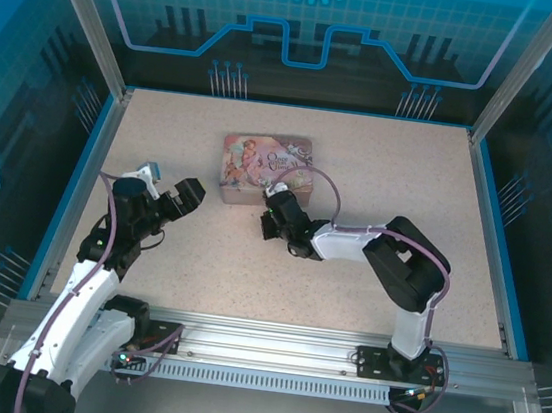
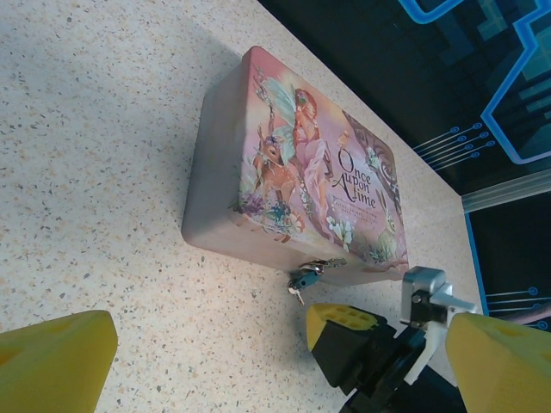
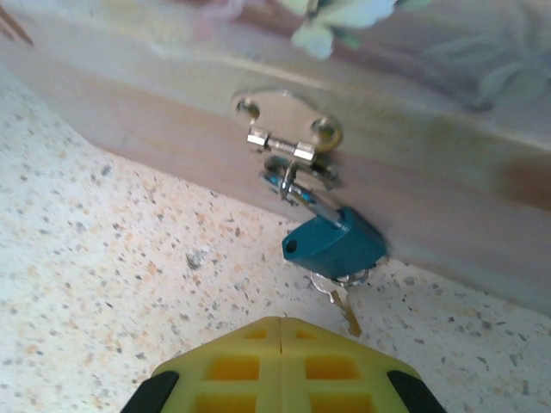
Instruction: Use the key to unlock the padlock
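Looking through the right wrist camera, I see the padlock [image 3: 332,244] hanging from the metal hasp [image 3: 287,138] on the front wall of the pink tin [image 3: 448,163]. Its teal body is tilted and rests against that wall, just above the worktop [image 3: 103,275]. The shackle is a blurred glint where it meets the hasp, and I cannot tell whether it is latched. The key [image 3: 346,310] pokes out from under the padlock body with its tip on the worktop. Its upper part is hidden behind the body, so I cannot say whether it sits in a keyhole.

The right gripper [image 3: 281,334] is just in front of the padlock and apart from it. Its yellow fingers are pressed together along a thin seam with nothing between them, and the lower edge of the picture cuts them off.

From above, the tin lies toward the far edge of the worktop, about midway between its left and right edges. The padlock is too small to pick out there, masked by the right wrist. The left gripper [image 1: 169,187] hangs near the left edge, spread wide and empty. In its own camera, only the corners of its fingers [image 2: 56,361] show.
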### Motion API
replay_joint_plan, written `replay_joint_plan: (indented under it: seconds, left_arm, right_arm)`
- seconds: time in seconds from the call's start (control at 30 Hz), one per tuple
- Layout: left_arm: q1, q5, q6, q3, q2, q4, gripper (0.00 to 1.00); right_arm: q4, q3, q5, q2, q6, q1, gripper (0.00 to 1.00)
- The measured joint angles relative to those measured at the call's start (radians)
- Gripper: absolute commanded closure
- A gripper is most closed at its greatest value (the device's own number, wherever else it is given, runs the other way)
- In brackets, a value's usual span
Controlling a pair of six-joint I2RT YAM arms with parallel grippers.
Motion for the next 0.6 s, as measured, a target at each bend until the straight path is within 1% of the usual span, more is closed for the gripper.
replay_joint_plan:
  seconds: [0.13, 0.17, 0.23, 0.37, 0.43, 0.53, 0.6]
  left_arm:
    - [0.0, 0.001, 0.0, 0.0, -0.01, 0.0, 0.01]
    - [0.0, 0.002, 0.0, 0.0, -0.012, 0.0, 0.01]
    - [0.0, 0.003, 0.0, -0.001, -0.014, 0.0, 0.01]
    - [0.0, 0.002, 0.002, -0.003, -0.015, 0.0, 0.01]
    - [0.001, 0.002, 0.006, -0.003, -0.005, 0.005, 0.01]
    - [0.01, 0.032, 0.021, 0.006, 0.077, 0.032, 0.01]
    - [0.018, 0.067, 0.031, 0.025, 0.171, 0.06, 0.01]
  right_arm:
    - [0.044, -0.016, -0.04, -0.006, 0.03, -0.02, 1.0]
    - [0.049, -0.018, -0.042, -0.006, 0.034, -0.022, 0.98]
    - [0.049, -0.018, -0.041, -0.006, 0.035, -0.023, 0.9]
    - [0.039, -0.02, -0.016, -0.007, 0.028, -0.019, 0.7]
    - [0.021, -0.022, 0.013, -0.011, 0.015, -0.018, 0.64]
    - [0.013, -0.048, 0.023, -0.037, 0.002, -0.02, 0.54]
    - [0.019, -0.084, 0.003, -0.072, -0.005, -0.032, 0.47]
